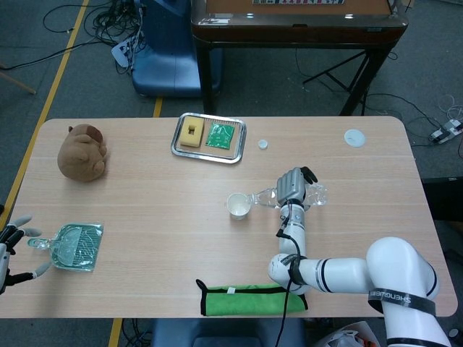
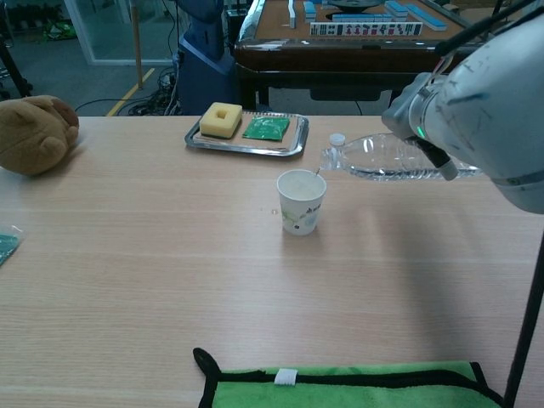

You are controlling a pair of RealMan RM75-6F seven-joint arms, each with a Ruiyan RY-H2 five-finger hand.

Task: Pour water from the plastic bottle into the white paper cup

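The white paper cup (image 1: pixel 238 205) (image 2: pixel 301 201) stands upright near the middle of the table. My right hand (image 1: pixel 291 186) (image 2: pixel 414 115) grips a clear plastic bottle (image 1: pixel 286 195) (image 2: pixel 387 157) that lies almost level, its open neck pointing left over the cup's right rim. A thin thread of water seems to fall from the mouth into the cup. My left hand (image 1: pixel 14 247) hovers at the table's near left edge, fingers spread, holding nothing.
A metal tray (image 1: pixel 210 137) (image 2: pixel 248 134) with a yellow sponge and a green packet sits behind the cup. The bottle cap (image 1: pixel 262 144) lies beside it. A brown plush toy (image 1: pixel 83 152), a green mesh bag (image 1: pixel 77 246), a green cloth (image 1: pixel 249 298) and a white lid (image 1: pixel 354 136) also lie on the table.
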